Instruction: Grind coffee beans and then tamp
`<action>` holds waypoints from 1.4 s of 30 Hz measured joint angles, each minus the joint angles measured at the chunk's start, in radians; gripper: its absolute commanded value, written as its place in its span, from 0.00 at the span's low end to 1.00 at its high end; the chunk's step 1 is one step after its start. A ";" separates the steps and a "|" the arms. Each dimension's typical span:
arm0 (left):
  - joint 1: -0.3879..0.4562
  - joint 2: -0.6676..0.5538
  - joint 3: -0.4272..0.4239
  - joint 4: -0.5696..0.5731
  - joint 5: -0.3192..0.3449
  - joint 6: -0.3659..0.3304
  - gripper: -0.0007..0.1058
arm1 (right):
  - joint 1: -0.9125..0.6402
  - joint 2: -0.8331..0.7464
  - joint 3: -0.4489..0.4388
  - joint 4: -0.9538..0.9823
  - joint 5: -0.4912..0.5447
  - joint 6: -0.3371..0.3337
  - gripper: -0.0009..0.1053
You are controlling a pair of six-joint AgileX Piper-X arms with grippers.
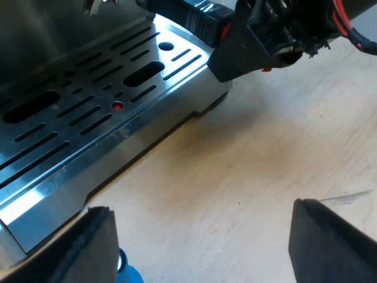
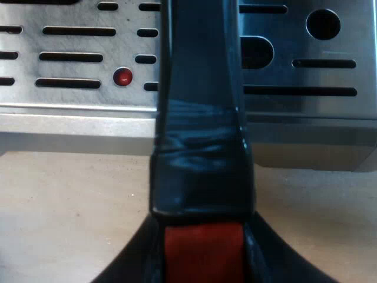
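Currently right gripper (image 2: 203, 262) clenches the handle (image 2: 200, 118) near the drip tray (image 1: 70, 171). Left gripper (image 1: 203, 236) gapes above the table (image 1: 247, 165).

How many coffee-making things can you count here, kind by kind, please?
Espresso machine: 1
Holder with red-ended handle: 1
Blue tamper: 1
Total: 3
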 measured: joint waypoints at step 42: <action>0.000 0.000 0.000 0.000 0.000 0.000 0.60 | 0.085 -0.042 -0.004 0.092 0.086 0.083 0.01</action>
